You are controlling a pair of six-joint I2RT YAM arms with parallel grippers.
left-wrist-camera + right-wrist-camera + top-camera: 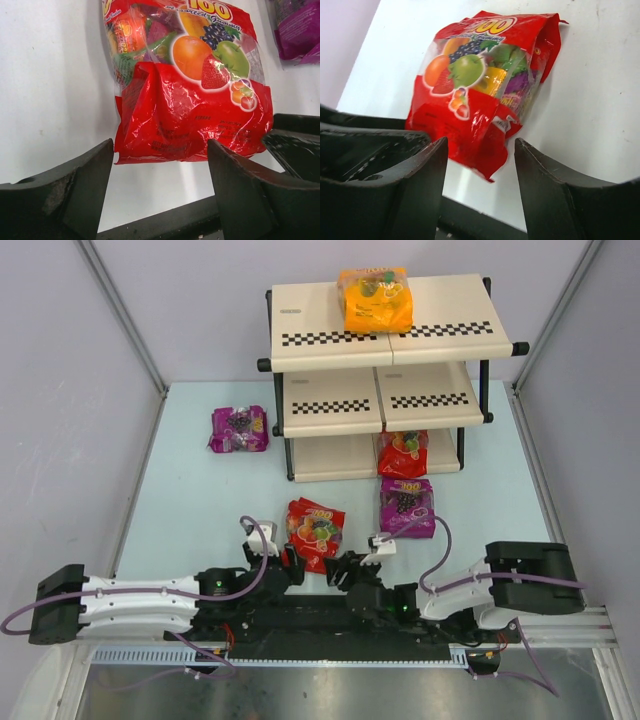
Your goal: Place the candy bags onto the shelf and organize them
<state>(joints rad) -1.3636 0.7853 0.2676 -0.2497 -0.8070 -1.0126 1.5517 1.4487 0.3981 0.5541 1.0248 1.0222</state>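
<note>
while left gripper (pixel 161 157) and right gripper (pixel 480 150) gape, red bag (pixel 316 530) lies lengthwise, top toward shelf (pixel 315 315).

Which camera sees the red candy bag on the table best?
The right wrist camera. The red candy bag shows whole and close there, with its fruit picture clear. The left wrist camera sees the bag even bigger, but its top edge is cut off. The top camera shows the whole bag, only small.

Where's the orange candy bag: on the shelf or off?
On. The orange bag lies on the top board of the shelf, near its middle.
</note>
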